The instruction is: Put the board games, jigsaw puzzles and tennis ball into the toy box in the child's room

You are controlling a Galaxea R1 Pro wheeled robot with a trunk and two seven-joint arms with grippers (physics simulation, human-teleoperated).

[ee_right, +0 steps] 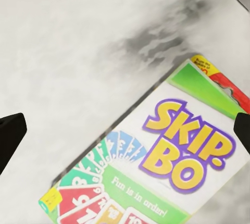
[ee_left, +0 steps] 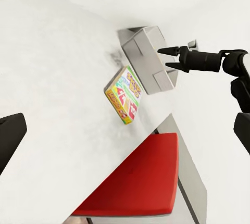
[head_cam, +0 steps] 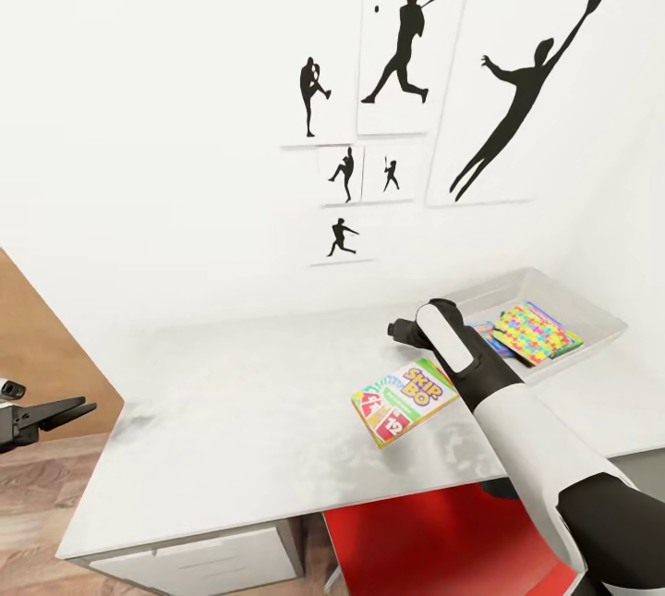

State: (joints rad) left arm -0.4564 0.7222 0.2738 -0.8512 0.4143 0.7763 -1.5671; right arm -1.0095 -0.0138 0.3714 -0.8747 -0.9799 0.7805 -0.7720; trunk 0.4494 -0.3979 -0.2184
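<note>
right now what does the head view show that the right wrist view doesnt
Head view alone: the wall silhouettes, the toy box with colourful boxes inside it, the red chair, the left gripper off the table's edge, and the right arm above the game. Right wrist view alone: the small print "Fun is in order!" and its own dark fingertips spread wide at the picture's edges. Both: the Skip-Bo box lying flat on the white table.
</note>
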